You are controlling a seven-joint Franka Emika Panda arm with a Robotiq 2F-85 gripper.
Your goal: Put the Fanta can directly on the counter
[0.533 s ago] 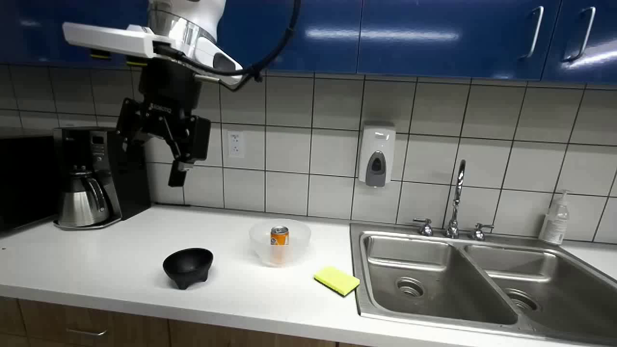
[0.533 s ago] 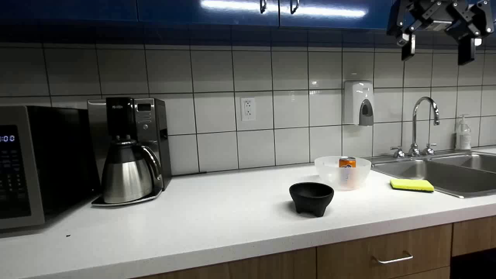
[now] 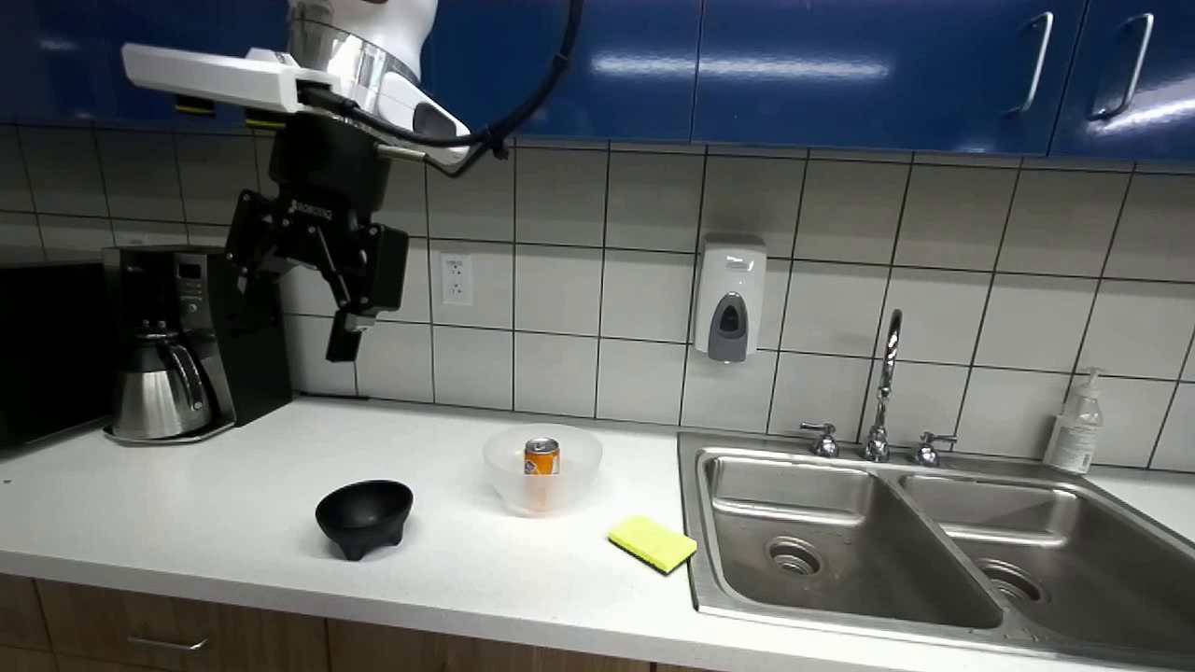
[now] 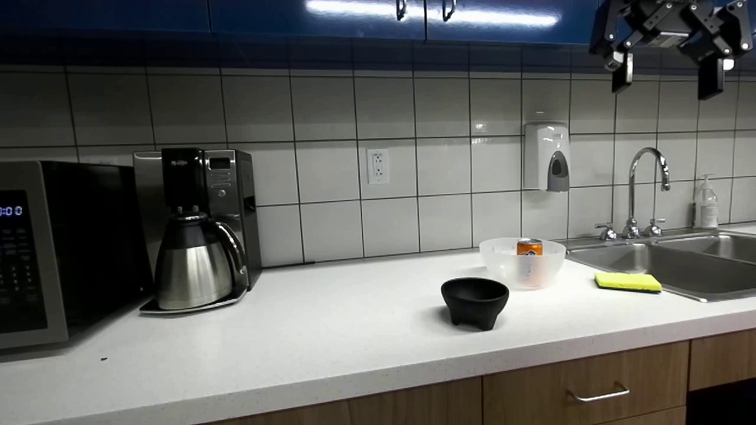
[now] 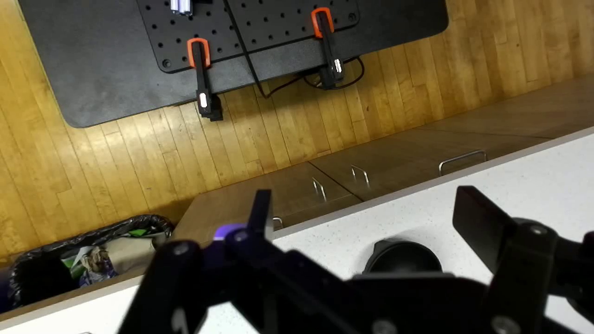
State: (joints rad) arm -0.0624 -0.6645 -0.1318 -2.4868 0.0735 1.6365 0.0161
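Note:
The Fanta can (image 3: 541, 457), orange with a silvery top, stands upright inside the translucent white bowl (image 3: 581, 471). The can (image 4: 529, 248) and bowl (image 4: 495, 261) show in both exterior views; the can's lower part is seen only dimly through the bowl wall. The bowl sits on the white counter (image 3: 224, 504), which also shows in an exterior view (image 4: 354, 330). My gripper (image 4: 666, 79) is open and empty, high above the counter and well apart from the can. In the wrist view its fingers (image 5: 364, 206) are spread wide. The can is out of the wrist view.
A black footed bowl (image 3: 364, 515) stands near the translucent bowl. A yellow sponge (image 3: 653, 543) lies beside the steel double sink (image 3: 695, 523). The coffee maker (image 4: 204, 236) and microwave (image 4: 53, 254) stand at the far end. Blue cabinets (image 3: 794, 75) hang above.

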